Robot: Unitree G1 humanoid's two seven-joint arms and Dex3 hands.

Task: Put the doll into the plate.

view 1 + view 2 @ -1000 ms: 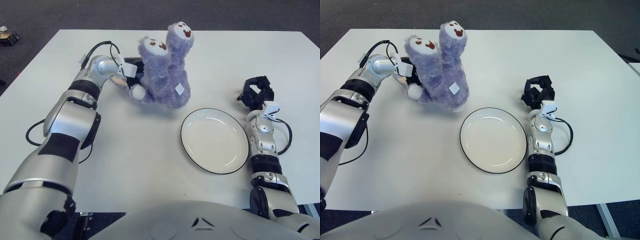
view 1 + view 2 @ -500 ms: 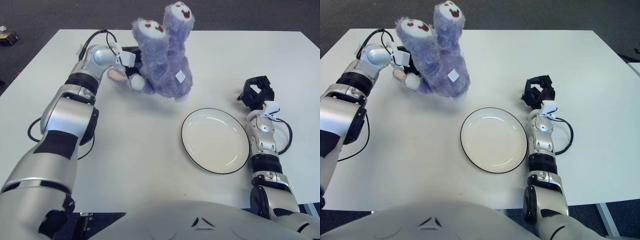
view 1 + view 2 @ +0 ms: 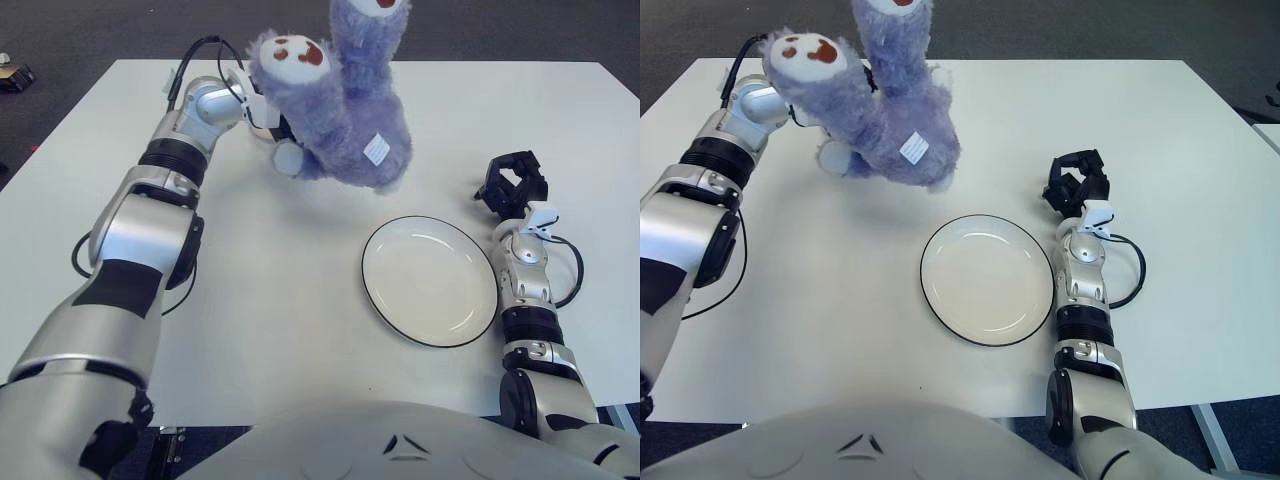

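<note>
- Doll (image 3: 345, 120): purple plush, two upright lobes with white faces; held off the tabletop (image 3: 250, 300), beyond the plate and to its left, not yet over it.
- Left hand (image 3: 268, 125): mostly hidden behind the doll, grasping it on the side away from the plate.
- Plate (image 3: 430, 281): white, dark rim, empty.
- Right hand (image 3: 512, 184): idle just right of the plate's far edge, fingers curled on nothing.
- Step in hand: carry, judged about midway.
- Next move calls for: bringing the doll over the plate's centre, lowering, then release.

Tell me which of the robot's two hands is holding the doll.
The left hand, up at the far left, grips the purple doll; the right hand sits empty beside the plate.
</note>
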